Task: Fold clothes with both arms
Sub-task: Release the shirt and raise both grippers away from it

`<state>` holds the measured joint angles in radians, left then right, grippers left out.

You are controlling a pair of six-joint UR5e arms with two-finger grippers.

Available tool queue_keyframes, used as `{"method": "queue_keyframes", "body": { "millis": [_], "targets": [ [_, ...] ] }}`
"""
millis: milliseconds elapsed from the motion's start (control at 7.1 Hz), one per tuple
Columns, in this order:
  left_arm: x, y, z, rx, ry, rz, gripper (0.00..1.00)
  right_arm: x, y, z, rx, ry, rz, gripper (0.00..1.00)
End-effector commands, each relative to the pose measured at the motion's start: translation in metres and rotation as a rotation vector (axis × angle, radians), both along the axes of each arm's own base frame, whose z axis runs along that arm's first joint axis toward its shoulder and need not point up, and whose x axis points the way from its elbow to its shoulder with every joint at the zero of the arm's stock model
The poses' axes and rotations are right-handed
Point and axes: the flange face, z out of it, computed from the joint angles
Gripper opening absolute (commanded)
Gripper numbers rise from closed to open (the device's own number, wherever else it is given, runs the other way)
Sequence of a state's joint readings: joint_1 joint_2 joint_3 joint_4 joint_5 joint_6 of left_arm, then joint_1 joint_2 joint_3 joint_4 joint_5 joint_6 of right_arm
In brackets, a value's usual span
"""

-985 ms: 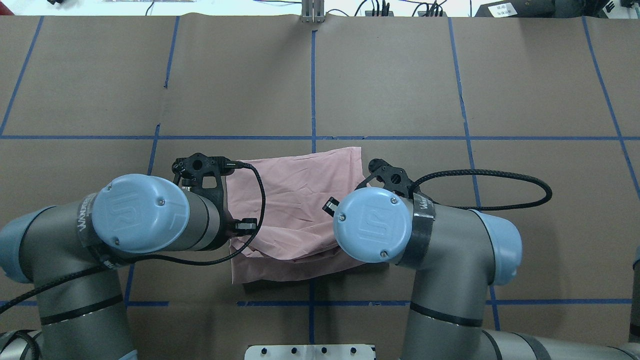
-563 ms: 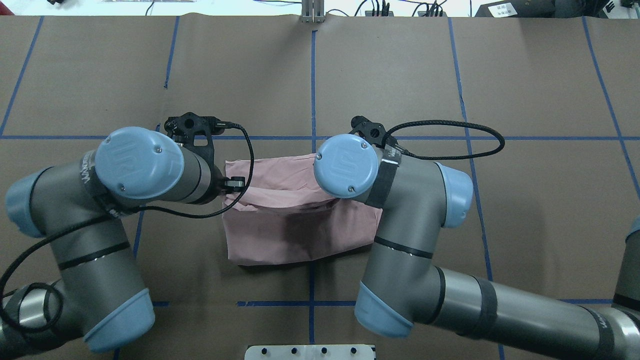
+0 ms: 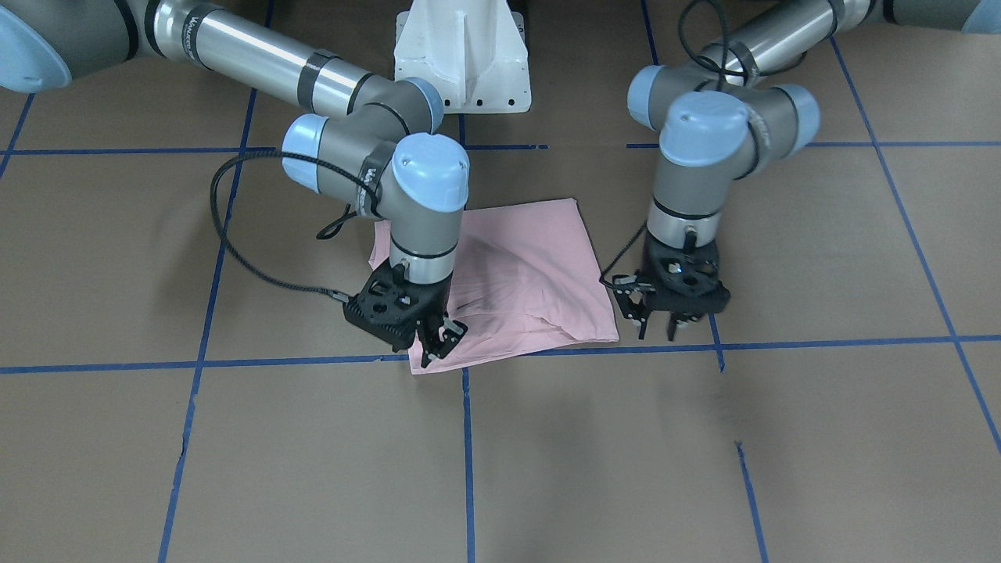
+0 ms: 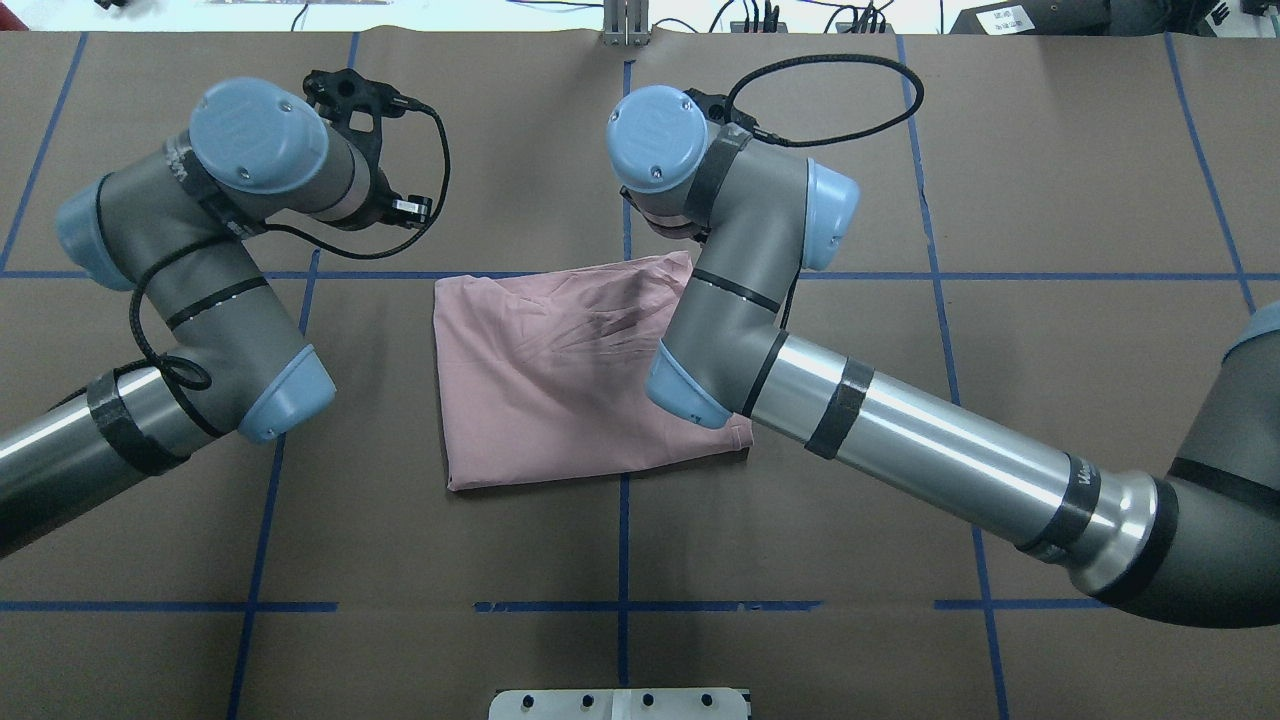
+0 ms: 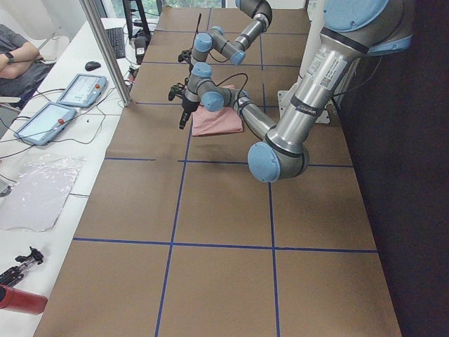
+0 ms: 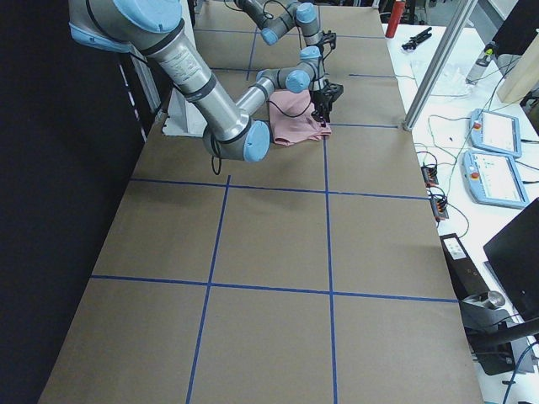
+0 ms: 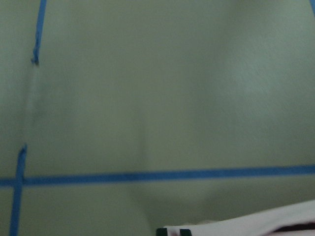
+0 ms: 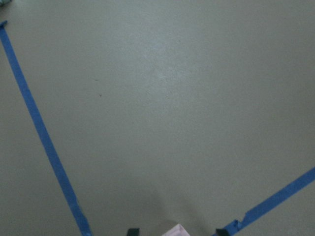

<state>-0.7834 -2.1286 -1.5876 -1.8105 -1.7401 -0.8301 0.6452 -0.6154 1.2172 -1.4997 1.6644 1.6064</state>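
Pink T-shirt (image 4: pixel 560 400) lies flat on the brown worktop (image 4: pixel 1050 200), folded into a rough rectangle with the plain side up. No print shows. Creases fan across the half away from the robot, and that far edge runs right along a blue tape line (image 4: pixel 1000 275).

Over to the right gripper (image 3: pixel 439 342): it hangs low at the shirt's far corner on the robot's right side. The jaws are open. The right wrist camera shows two dark fingertips (image 8: pixel 133 231) well apart, with a sliver of pink corner between them. Whether the tips touch the cloth, I cannot tell. The right arm (image 4: pixel 930 450) reaches in across the shirt's right edge and covers part of it from overhead.

Now the left gripper (image 3: pixel 658 324): it points down just beside the opposite far corner, off the fabric, over bare worktop. The jaws look parted and there is nothing between them. The left wrist camera is blurred, showing only a pale strip of cloth at its bottom edge and tape lines beyond. The left arm (image 4: pixel 200 300) bends in from its own side, clear of the shirt.

The white pedestal base (image 3: pixel 461 55) sits at the robot's end of the worktop. In the left side view, a person's arm (image 5: pixel 21 53) rests at a side desk.
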Motion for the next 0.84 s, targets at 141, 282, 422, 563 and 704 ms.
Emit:
{"method": "queue_keyframes", "body": {
  "millis": [141,282,422,563,704],
  "targets": [
    [-0.020,0.005,-0.019,0.048,0.038,0.058,1.00,0.032,-0.012,0.000,-0.012,-0.047,-0.093,1.00],
    [-0.031,0.015,-0.020,0.059,0.045,0.060,1.00,0.060,-0.006,0.020,0.023,-0.041,-0.161,1.00],
    [-0.049,0.036,-0.017,0.077,0.055,0.072,1.00,0.106,0.002,0.039,0.062,-0.017,-0.246,1.00],
    [-0.073,0.064,-0.012,0.119,0.051,0.174,1.00,0.170,0.011,0.065,0.109,0.013,-0.352,1.00],
    [-0.118,0.070,0.007,0.149,0.026,0.207,1.00,0.237,0.016,0.102,0.168,0.051,-0.461,1.00]
  ]
}}
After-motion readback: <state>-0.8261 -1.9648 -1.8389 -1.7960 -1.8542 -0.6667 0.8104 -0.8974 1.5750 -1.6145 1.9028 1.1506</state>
